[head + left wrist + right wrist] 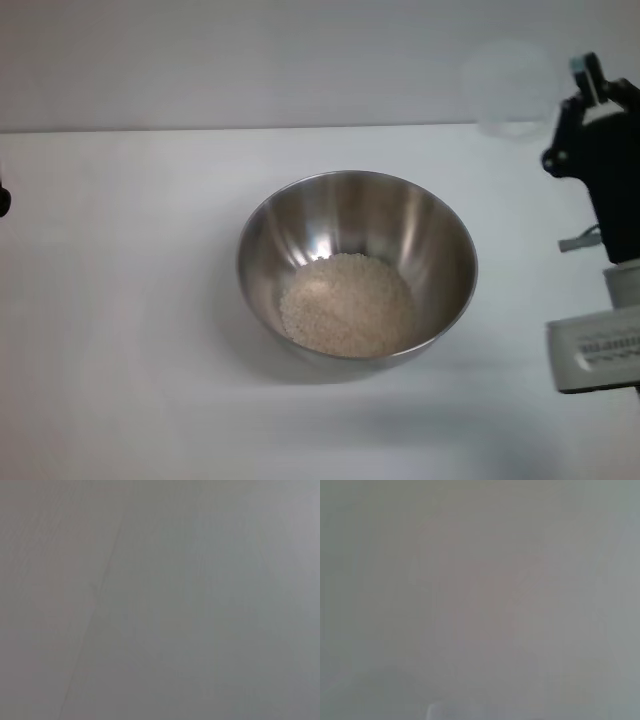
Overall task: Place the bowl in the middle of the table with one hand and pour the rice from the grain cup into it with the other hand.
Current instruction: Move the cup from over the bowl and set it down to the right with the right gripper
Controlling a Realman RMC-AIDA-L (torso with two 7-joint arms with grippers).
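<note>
Head view: large round stainless-steel bowl (357,265) standing upright near the middle of the plain white table (120,300), with a pale heap of off-white rice (347,305) lying in its bottom. Small translucent plastic grain cup (515,88) faint at the right, well apart from the bowl, apparently upright and empty, though too washed out to be sure. Black right gripper (590,125) just beside that cup, raised at the right edge; whether the jaws are open, closed or touching the cup cannot be told. Left gripper only a dark sliver at the left edge, parked, jaws out of sight. Left wrist view: nothing but a blank grey surface. Right wrist view: pale blank surface only, no cup or jaws to make out. Judging by this, placing and pouring look done; remaining step probably just setting the cup down on the table and letting go.
</note>
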